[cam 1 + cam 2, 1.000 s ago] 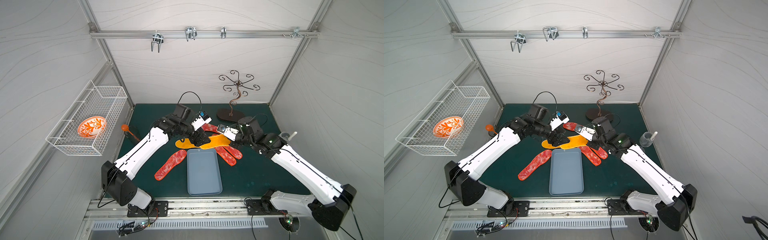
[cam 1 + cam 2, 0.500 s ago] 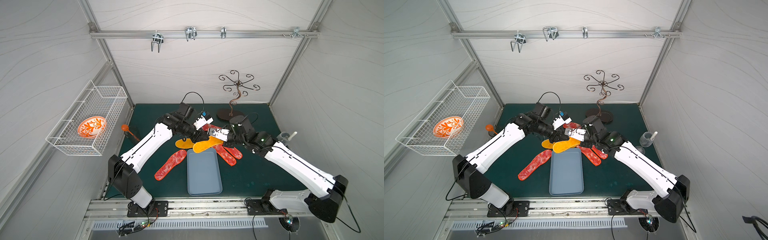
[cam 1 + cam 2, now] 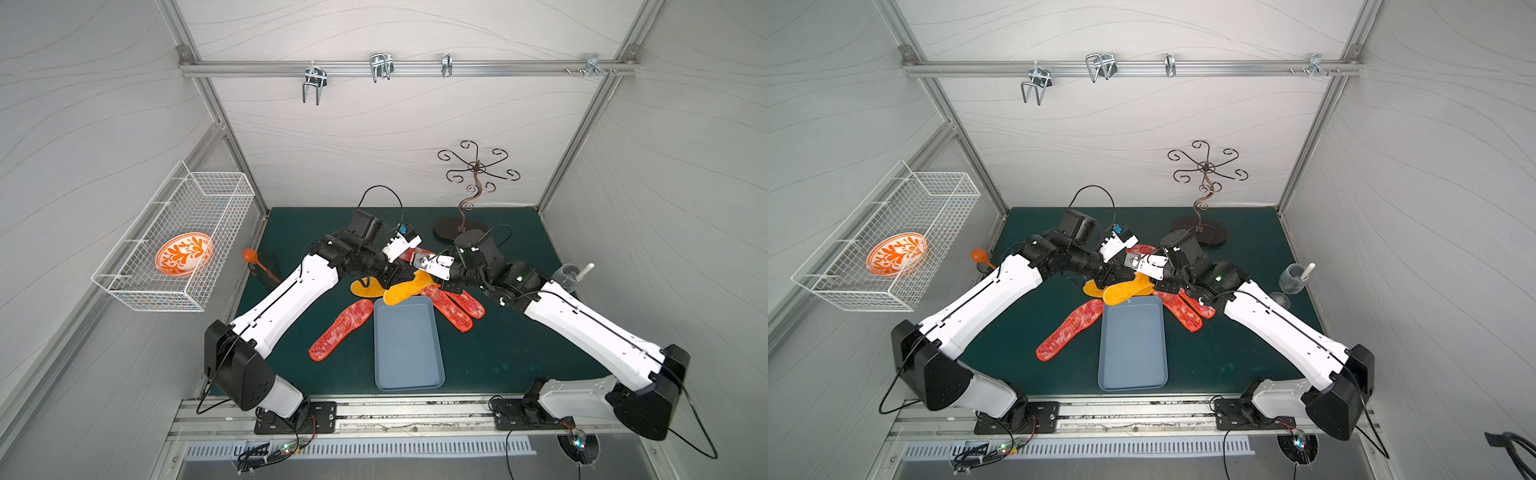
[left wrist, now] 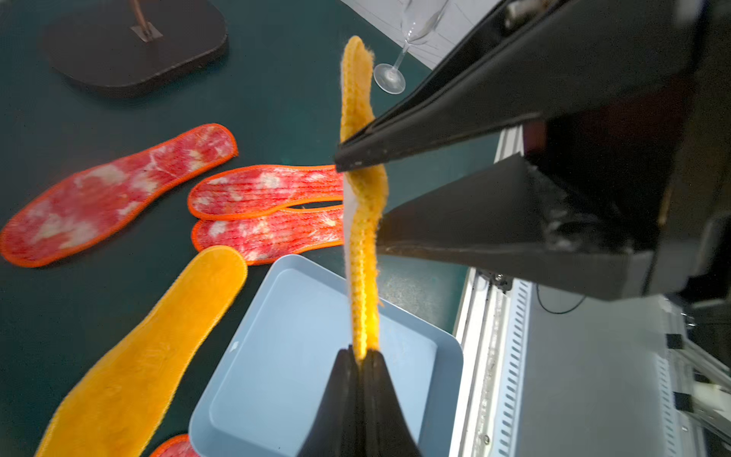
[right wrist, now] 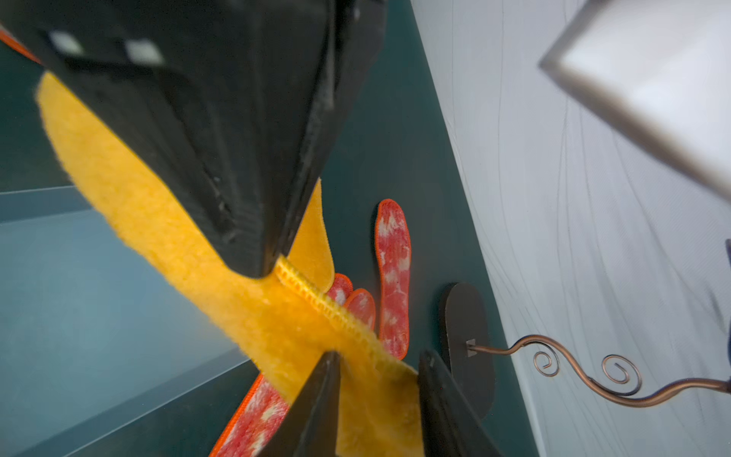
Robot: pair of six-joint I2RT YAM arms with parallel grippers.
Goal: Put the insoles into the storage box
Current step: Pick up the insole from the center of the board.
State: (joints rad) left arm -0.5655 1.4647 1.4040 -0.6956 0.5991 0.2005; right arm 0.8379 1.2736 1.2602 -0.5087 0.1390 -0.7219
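Two grippers on one yellow insole

Both arms meet over the far end of the box [image 3: 407, 353]. The left gripper [image 4: 358, 354] is clamped tight on the edge of a yellow insole [image 4: 362, 190]. That insole hangs edge-on, clear of the mat [image 3: 490, 353], just above the box's far rim. The right gripper [image 5: 379, 356] has its jaws parted with the same insole's other end between them. The insole touches one finger [image 5: 316, 395]; whether it touches the other I cannot tell. The second yellow insole [image 3: 363, 286] lies flat on the mat just beyond the box's far corner, on the left arm's side. One red insole [image 3: 340, 330] lies slantwise beside the box on that side. Two more red insoles [image 3: 451, 311] lie touching on the right arm's side. A fourth red insole [image 3: 415, 253] lies farther back, partly hidden by the grippers.
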